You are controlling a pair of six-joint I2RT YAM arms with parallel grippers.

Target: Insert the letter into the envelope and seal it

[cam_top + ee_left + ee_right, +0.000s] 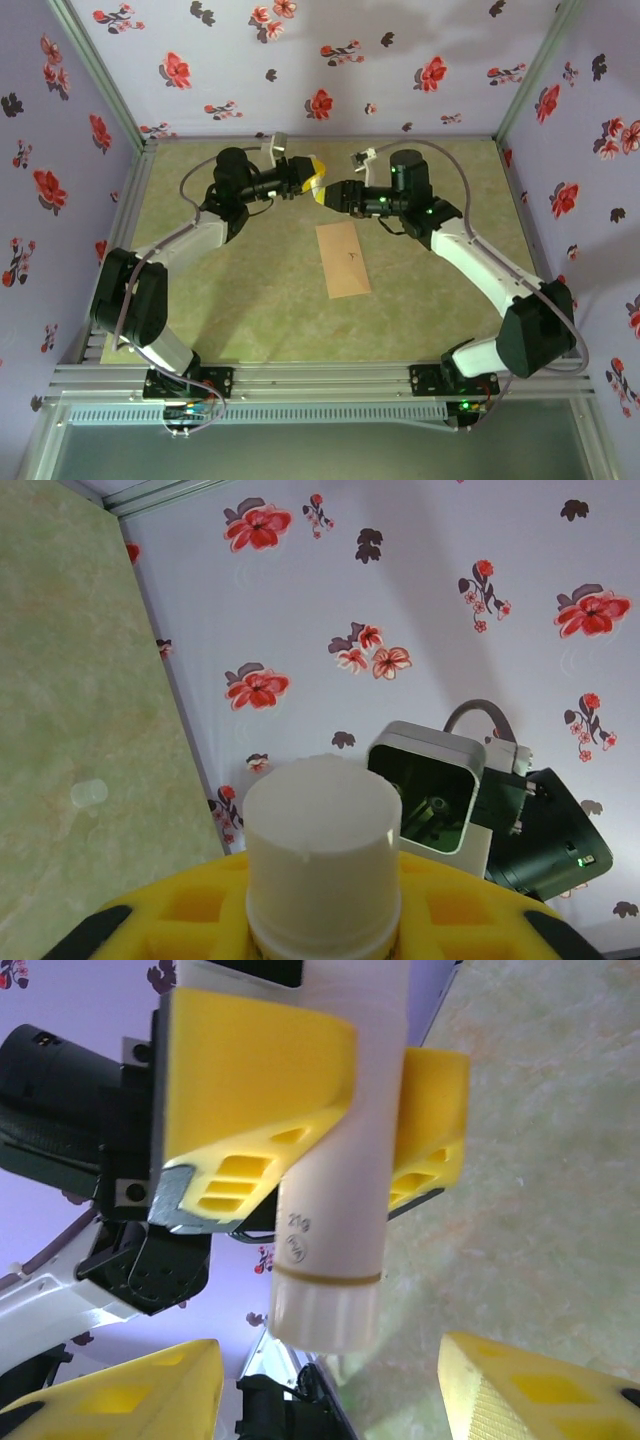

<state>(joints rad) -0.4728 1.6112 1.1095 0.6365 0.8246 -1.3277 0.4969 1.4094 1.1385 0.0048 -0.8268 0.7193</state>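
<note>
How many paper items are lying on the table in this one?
1: the tan envelope lies flat near the middle of the table. Anything tucked inside it would be hidden from view.

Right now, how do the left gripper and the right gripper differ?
Grip: the left gripper is shut on the white stick; the right gripper holds nothing.
Jaws: the left gripper's press the stick's body from both sides; the right gripper's stand wide apart on either side of the cap, not touching it.
Shared: both are yellow-fingered and meet raised above the table, beyond the envelope.
</note>
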